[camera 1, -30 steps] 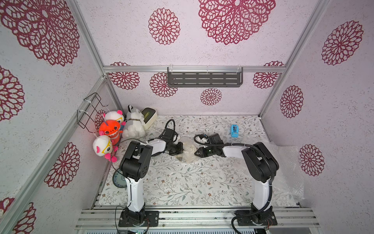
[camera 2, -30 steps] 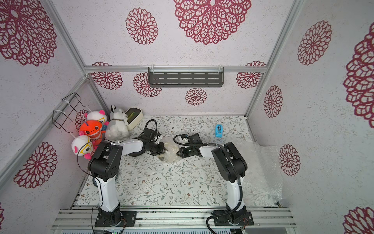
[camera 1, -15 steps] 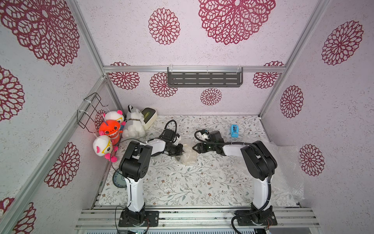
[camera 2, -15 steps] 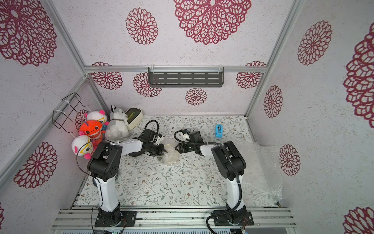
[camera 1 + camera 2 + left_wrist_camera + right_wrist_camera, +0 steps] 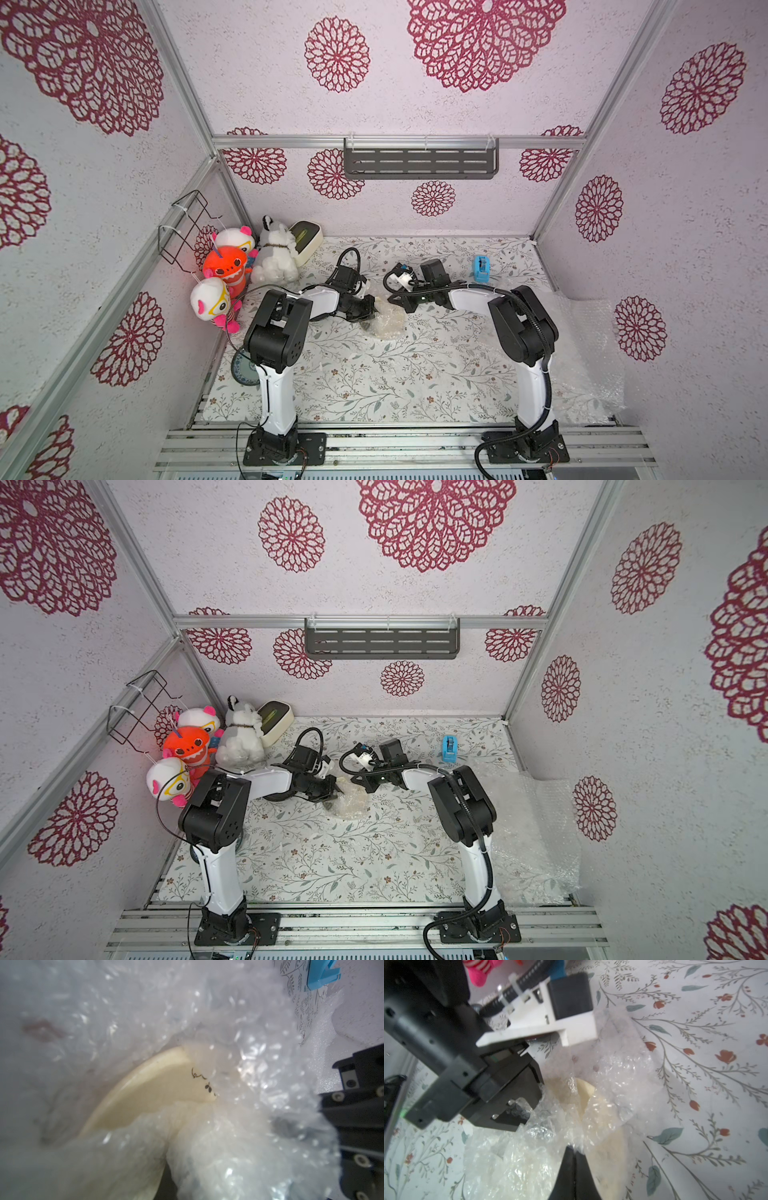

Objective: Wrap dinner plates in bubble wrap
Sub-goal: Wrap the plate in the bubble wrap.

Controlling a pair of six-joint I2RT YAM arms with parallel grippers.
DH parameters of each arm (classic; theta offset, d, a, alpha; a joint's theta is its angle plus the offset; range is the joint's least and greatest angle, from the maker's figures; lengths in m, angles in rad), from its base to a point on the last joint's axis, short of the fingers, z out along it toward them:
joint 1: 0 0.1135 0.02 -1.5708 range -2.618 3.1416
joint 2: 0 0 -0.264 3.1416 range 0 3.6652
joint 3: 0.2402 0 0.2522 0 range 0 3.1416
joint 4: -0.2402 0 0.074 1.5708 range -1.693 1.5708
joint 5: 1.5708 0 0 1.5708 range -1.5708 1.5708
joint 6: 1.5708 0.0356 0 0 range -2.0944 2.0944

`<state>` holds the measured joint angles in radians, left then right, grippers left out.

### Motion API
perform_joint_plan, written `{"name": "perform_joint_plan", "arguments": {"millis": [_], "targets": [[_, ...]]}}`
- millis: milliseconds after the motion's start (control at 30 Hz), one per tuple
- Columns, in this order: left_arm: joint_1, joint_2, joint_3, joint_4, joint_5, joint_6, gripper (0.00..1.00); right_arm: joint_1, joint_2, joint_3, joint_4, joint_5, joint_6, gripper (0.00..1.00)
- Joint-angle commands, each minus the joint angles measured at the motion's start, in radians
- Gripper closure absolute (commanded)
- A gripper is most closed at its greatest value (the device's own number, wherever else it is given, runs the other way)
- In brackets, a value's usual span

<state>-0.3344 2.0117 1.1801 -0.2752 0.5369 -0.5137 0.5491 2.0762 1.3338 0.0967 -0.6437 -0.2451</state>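
Cream plate (image 5: 149, 1093) lies mid-table, bundled in bubble wrap (image 5: 388, 320), a wedge of rim bare: first wrap judged unfinished. Left pincer (image 5: 371, 311) pinches the wrap. Right pincer (image 5: 574, 1152) is pressed together at a fold; hold on film unclear. Grey-teal plate (image 5: 243, 370) sits unwrapped by the left arm's base, spare sheets (image 5: 582, 345) at the right edge. Floral-print table (image 5: 374, 386); pale walls (image 5: 457, 208) with red rosettes.

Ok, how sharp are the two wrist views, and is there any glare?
Left wrist view: the clear crinkly bubble wrap near the lens is blurred with bright glints; the cream floral-marked plate is sharper. Right wrist view: the floral tablecloth is clear, the near foreground soft.
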Motion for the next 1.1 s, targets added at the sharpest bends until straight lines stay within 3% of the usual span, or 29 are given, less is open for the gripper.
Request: {"name": "perform_joint_plan", "arguments": {"millis": [0,167,333,667,933,1067], "targets": [[0.0,0.032,-0.066,-0.028,-0.084,-0.083,0.97,0.081,-0.104,-0.026,-0.07,0.182,-0.232,1.0],[0.0,0.037,-0.12,0.063,-0.061,-0.164,0.95,0.196,-0.147,-0.154,-0.048,0.441,-0.581,1.0],[0.001,-0.001,-0.119,0.078,-0.006,-0.161,0.82,0.255,-0.097,-0.208,-0.098,0.575,-0.789,1.0],[0.081,-0.257,-0.081,0.054,0.131,-0.176,0.57,0.265,-0.08,-0.25,-0.083,0.621,-0.817,1.0],[0.064,-0.208,0.015,0.095,0.136,-0.296,0.59,0.274,-0.084,-0.277,-0.044,0.637,-0.824,1.0],[0.0,-0.083,0.166,-0.148,0.115,-0.207,0.67,0.282,-0.093,-0.278,-0.014,0.645,-0.824,1.0]]}}
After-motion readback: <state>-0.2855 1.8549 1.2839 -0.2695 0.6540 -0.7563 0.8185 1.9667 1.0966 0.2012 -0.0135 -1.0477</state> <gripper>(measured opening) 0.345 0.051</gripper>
